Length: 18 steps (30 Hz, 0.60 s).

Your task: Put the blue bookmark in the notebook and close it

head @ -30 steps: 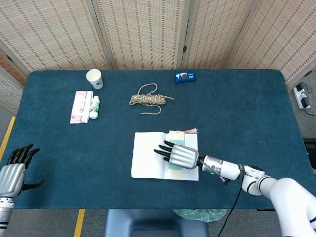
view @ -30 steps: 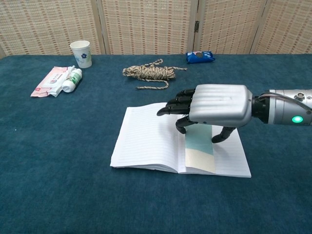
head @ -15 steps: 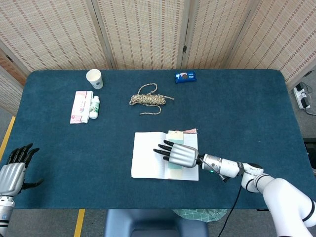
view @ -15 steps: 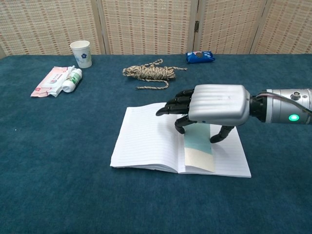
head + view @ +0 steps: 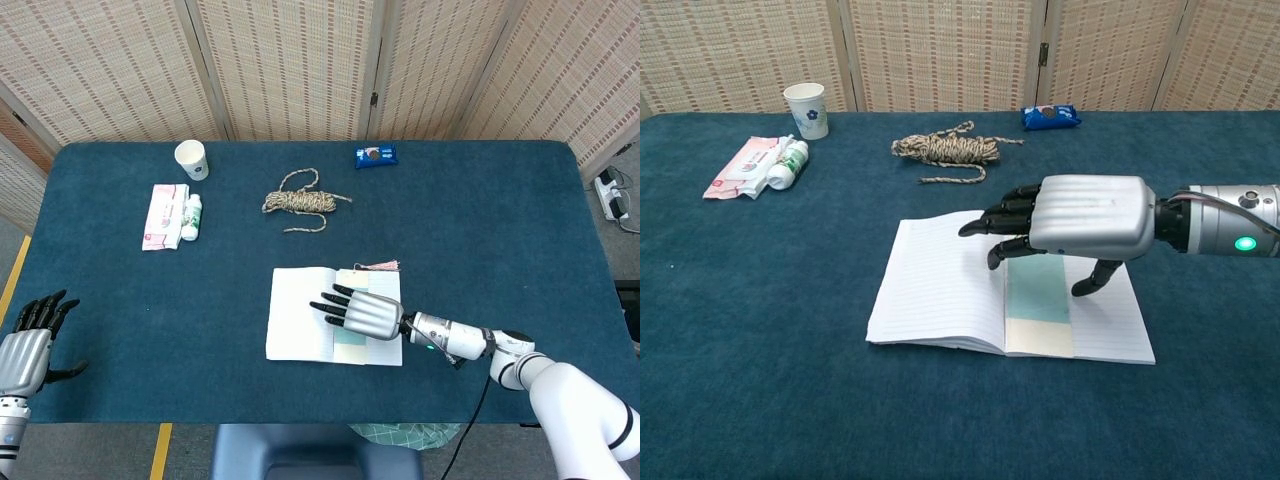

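The white lined notebook [image 5: 300, 315] [image 5: 935, 285] lies open on the blue table. On its right page, beside the spine, the blue bookmark [image 5: 1038, 300] [image 5: 350, 346] lies flat and lengthwise, its lower end pale and its tassel [image 5: 375, 266] sticking out past the top edge. My right hand [image 5: 362, 313] [image 5: 1080, 225] hovers palm down over the bookmark, with spread fingers pointing left. Its lower fingertips [image 5: 995, 262] reach down at the bookmark's left edge and its thumb points down at the page. My left hand [image 5: 30, 345] is at the table's near left edge, fingers apart, holding nothing.
A coil of rope [image 5: 300, 201] [image 5: 952, 150] lies behind the notebook. A blue snack packet [image 5: 376, 155] sits farther back. At the back left are a paper cup [image 5: 191, 158], a tissue pack [image 5: 163, 216] and a small bottle [image 5: 191, 216].
The bookmark has slid left toward the spine and straightened under my right hand, whose fingers moved slightly left with it. The left hand has not moved.
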Each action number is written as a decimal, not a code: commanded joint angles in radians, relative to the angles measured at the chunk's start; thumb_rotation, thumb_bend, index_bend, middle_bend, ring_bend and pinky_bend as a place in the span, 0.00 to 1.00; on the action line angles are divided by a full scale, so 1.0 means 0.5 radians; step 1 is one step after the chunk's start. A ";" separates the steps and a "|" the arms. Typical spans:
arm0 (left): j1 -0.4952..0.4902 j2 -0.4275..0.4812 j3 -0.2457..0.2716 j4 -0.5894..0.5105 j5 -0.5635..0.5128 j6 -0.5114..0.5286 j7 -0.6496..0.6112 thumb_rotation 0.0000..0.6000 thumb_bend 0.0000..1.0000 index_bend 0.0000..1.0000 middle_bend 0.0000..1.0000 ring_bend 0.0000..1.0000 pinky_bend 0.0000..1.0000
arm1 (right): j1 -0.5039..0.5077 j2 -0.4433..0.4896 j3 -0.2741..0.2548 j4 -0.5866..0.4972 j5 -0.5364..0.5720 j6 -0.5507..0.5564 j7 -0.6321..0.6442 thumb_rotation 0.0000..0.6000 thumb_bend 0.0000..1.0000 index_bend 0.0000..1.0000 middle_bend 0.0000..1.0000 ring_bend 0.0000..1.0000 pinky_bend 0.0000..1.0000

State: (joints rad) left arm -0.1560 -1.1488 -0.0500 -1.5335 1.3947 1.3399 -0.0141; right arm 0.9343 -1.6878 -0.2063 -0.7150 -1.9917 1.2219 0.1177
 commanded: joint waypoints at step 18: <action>0.003 0.002 -0.002 -0.007 0.002 0.009 -0.004 1.00 0.19 0.18 0.07 0.00 0.00 | -0.116 0.095 0.130 -0.294 0.291 0.022 0.218 1.00 0.16 0.25 0.04 0.11 0.18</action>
State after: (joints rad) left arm -0.1546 -1.1476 -0.0510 -1.5369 1.3958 1.3442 -0.0163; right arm 0.8899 -1.6591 -0.1613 -0.8064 -1.8823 1.2466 0.2082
